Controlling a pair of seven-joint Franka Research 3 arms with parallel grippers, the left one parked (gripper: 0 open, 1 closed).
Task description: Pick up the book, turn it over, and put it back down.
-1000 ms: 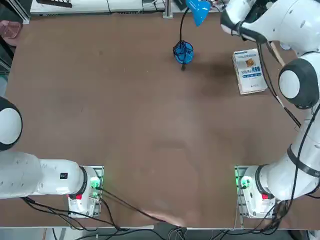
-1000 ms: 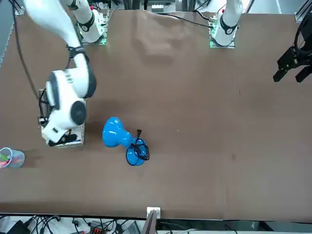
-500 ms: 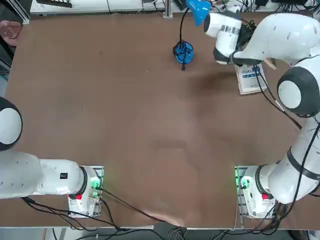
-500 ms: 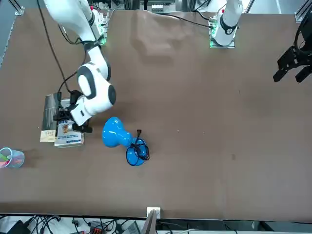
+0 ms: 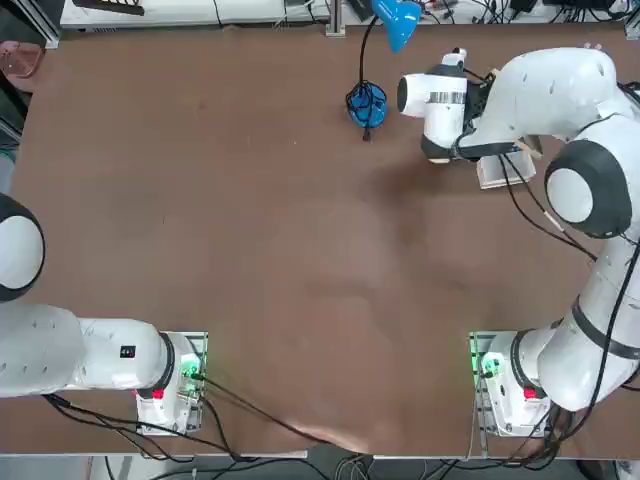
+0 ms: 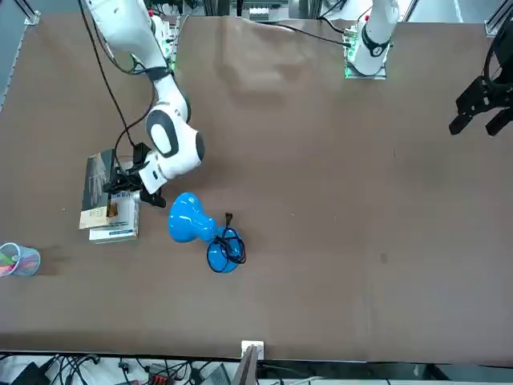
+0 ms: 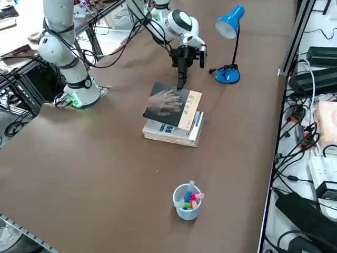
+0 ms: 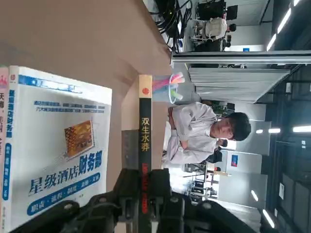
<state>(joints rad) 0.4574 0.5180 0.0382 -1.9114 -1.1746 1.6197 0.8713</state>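
Right gripper [image 7: 180, 83] pinches the book [image 7: 171, 105] by its spine; book above white book [image 7: 174, 130].

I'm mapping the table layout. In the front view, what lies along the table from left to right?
Cup of markers → white book with the thin book held over it → right gripper → blue lamp.

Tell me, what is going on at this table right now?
The right gripper is shut on the spine edge of the thin book and holds it up over the white book lying on the table. The cover with the hand picture shows. A blue lamp and a cup of pens stand nearby.
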